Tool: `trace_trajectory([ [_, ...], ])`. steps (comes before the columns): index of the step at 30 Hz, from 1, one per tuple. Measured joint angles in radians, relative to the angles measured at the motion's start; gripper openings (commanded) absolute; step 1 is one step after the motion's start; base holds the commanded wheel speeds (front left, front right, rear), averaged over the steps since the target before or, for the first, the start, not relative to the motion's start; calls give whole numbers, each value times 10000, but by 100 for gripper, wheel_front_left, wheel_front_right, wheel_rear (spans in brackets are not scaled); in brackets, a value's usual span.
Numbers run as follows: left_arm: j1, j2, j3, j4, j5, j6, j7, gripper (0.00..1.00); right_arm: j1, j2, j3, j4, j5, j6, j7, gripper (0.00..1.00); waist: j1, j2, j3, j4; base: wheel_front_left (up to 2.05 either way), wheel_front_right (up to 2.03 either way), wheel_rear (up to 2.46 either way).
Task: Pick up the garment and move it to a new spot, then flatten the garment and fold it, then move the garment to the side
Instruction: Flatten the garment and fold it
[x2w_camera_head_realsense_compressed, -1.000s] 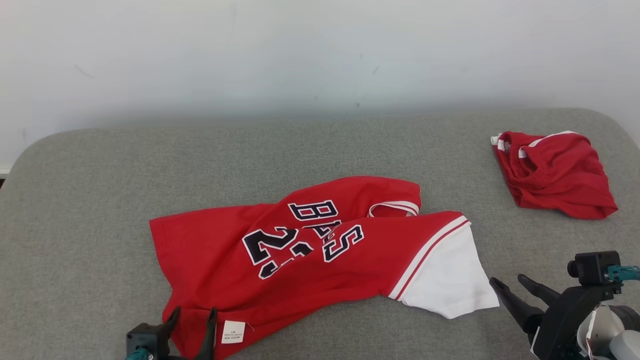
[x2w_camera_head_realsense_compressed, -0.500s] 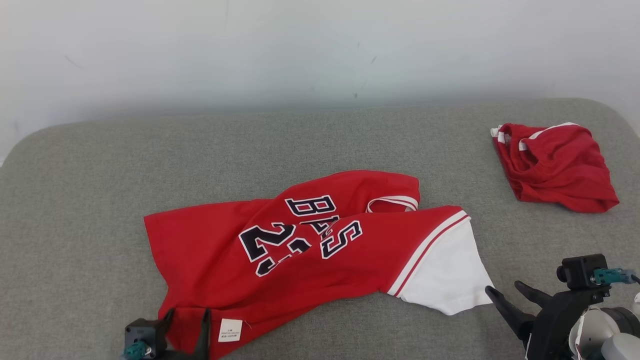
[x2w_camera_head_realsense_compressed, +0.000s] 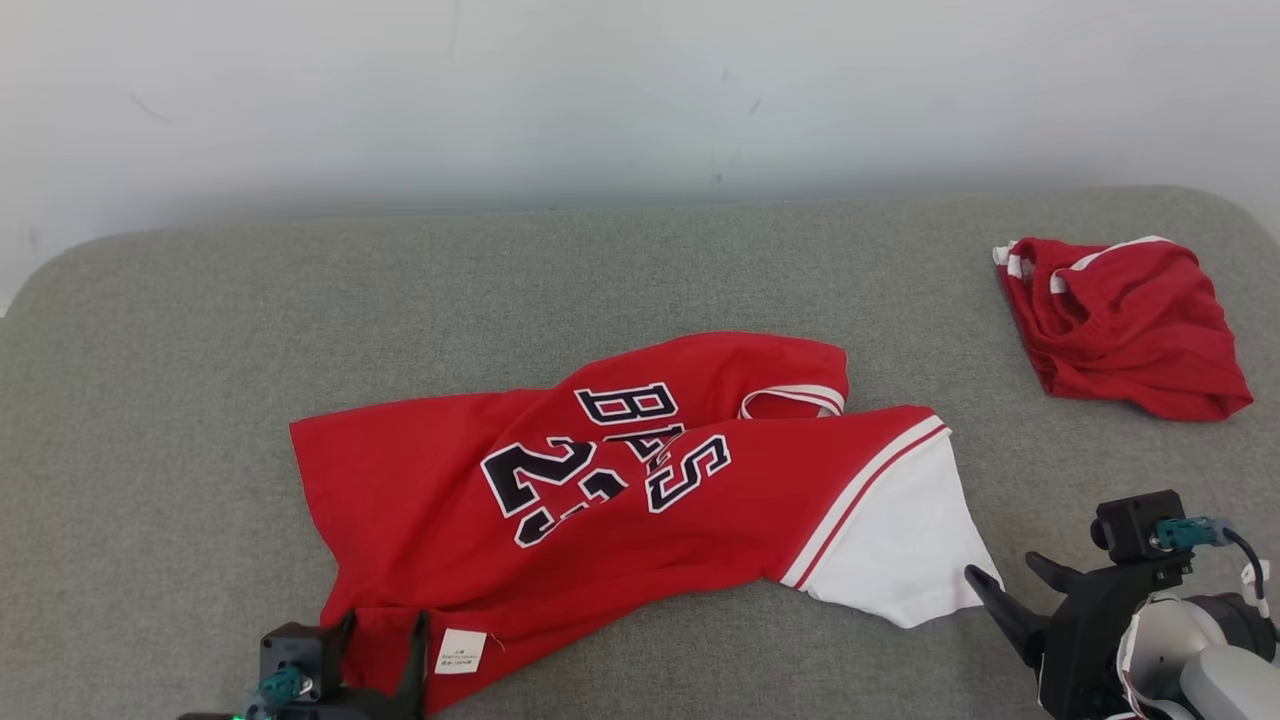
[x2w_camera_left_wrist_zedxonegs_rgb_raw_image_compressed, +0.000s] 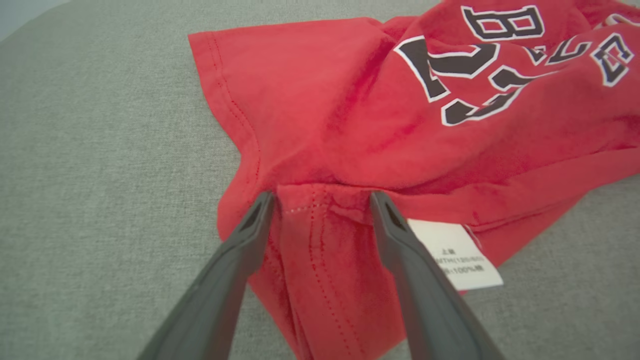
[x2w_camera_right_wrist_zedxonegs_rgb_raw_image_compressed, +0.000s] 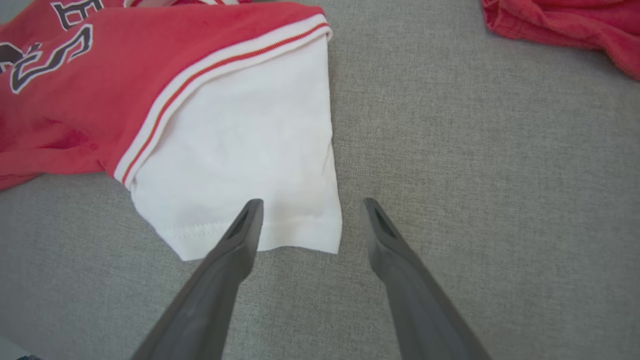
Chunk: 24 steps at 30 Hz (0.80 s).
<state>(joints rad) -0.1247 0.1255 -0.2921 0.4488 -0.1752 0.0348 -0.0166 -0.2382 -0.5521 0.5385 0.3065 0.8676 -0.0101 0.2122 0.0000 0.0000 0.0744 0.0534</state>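
A grey padded surface (x2w_camera_head_realsense_compressed: 200, 330) carries a crumpled red jersey (x2w_camera_head_realsense_compressed: 600, 500) at its middle, lettering up, with a second bunched red garment (x2w_camera_head_realsense_compressed: 1125, 335) well apart at the far right. The left gripper (x2w_camera_left_wrist_zedxonegs_rgb_raw_image_compressed: 322, 197) stands open, fingers astride a fold of the jersey's near hem, just beside the white label (x2w_camera_left_wrist_zedxonegs_rgb_raw_image_compressed: 457, 255). The right gripper (x2w_camera_right_wrist_zedxonegs_rgb_raw_image_compressed: 311, 202) is open too, at the hem corner of the white sleeve (x2w_camera_right_wrist_zedxonegs_rgb_raw_image_compressed: 240, 150), gripping nothing

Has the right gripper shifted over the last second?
Yes. The right gripper has lowered toward the red jersey's white sleeve, which stayed put.
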Motion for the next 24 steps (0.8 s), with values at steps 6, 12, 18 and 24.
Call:
trace_trajectory([
  [6,-81,-21,-59,59,2,2,71,53,-193,151,192,374,-127,-2,92,90,0,-1,58,42,0,0,0],
  [12,-102,-42,-100,176,2,0,171,0,-220,267,431,784,-259,15,257,0,0,0,104,94,0,0,0],
  [18,-103,-52,-140,17,169,17,142,0,-446,483,261,915,-199,123,29,0,0,0,57,128,0,0,0],
  [24,-68,13,-90,-518,199,180,-109,0,-461,491,-272,989,159,276,-456,0,0,0,-93,135,0,0,0],
])
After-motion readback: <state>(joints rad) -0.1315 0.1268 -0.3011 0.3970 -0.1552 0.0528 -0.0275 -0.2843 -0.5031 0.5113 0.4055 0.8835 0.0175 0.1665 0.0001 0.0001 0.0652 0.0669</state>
